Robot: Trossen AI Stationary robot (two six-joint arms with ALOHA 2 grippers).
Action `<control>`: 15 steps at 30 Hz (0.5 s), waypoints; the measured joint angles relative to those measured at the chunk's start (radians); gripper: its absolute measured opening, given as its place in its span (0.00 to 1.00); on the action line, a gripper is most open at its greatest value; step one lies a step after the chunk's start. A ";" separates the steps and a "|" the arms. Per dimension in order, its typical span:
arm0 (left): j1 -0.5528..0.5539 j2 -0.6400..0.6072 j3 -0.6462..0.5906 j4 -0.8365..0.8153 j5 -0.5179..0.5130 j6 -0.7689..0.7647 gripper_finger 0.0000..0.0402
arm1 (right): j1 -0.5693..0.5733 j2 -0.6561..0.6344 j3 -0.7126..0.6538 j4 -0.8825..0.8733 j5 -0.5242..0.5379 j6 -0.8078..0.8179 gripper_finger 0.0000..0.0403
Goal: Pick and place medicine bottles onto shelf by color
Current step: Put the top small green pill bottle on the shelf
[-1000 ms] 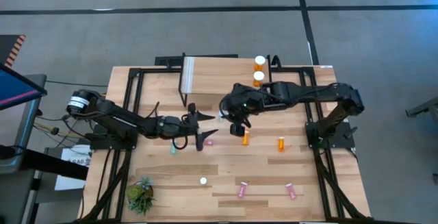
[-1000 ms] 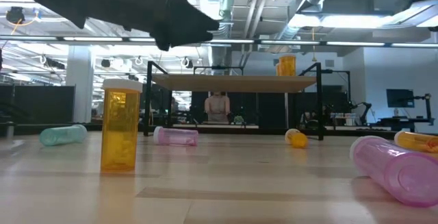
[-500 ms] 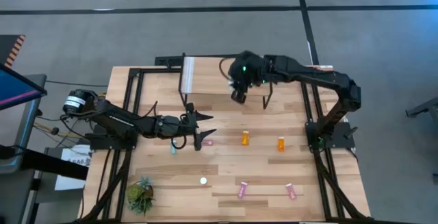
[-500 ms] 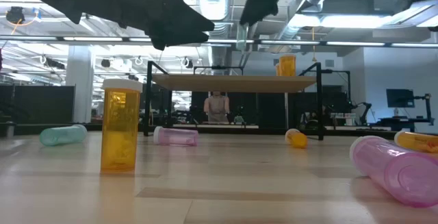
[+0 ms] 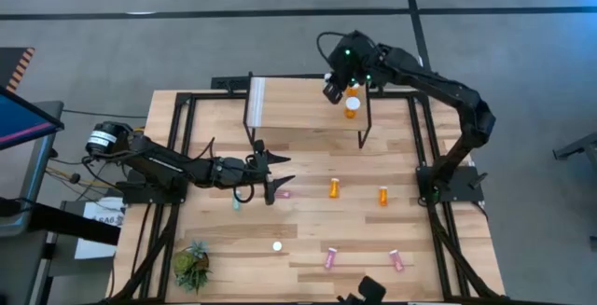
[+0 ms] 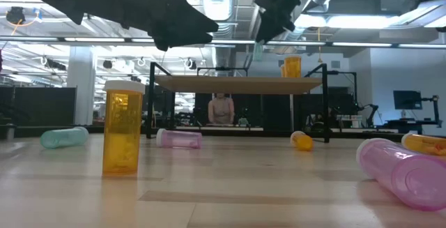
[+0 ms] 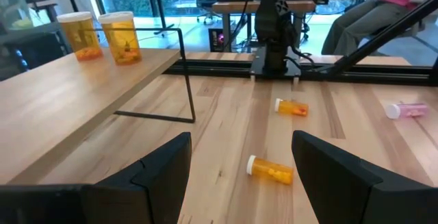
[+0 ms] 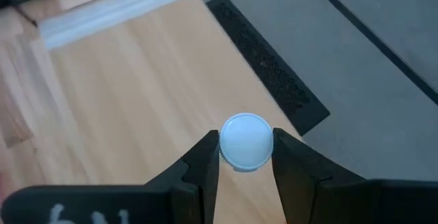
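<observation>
My right gripper is above the far edge of the shelf, shut on a small bottle with a white cap. The bottle's body looks teal in the low view. Two larger orange bottles stand on the shelf beside it. My left gripper is open and empty above the table's middle left, with a pink bottle and a teal bottle lying nearby. More orange bottles and pink bottles are on the table. My right gripper pinches the small bottle between its two fingers, just below the white cap. The fingers come from above, pointing down. The bottle hangs upright below them, lifted clear above the shelf's top.
A small green plant stands at the near left corner. The shelf's black legs stand on the table, and its whitish strip is at the left end. A person sits beyond the table. A white-capped bottle stands near the front.
My right gripper has gone from above the table's middle toward the far edge and a little to the right, carrying the small bottle upright. It now hangs over the shelf near the orange bottles.
</observation>
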 joint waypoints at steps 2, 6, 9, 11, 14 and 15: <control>0.000 0.000 0.000 0.000 0.000 0.000 0.60 | -0.013 0.004 0.000 0.002 -0.008 0.002 0.33; 0.000 0.000 0.000 0.001 0.000 0.000 0.60 | -0.014 0.049 0.000 -0.004 -0.015 0.002 0.33; 0.000 0.000 0.000 0.000 0.000 -0.001 0.60 | -0.017 0.091 0.000 0.004 -0.021 0.002 0.33; 0.000 0.000 0.000 -0.002 0.001 -0.004 0.60 | -0.024 0.121 0.000 0.001 -0.021 0.001 0.33; 0.000 0.000 0.000 -0.009 0.001 -0.004 0.60 | -0.034 0.146 -0.001 -0.008 -0.021 -0.002 0.33; 0.000 0.000 0.000 -0.011 0.001 -0.004 0.60 | -0.039 0.147 0.000 -0.009 -0.020 -0.002 0.33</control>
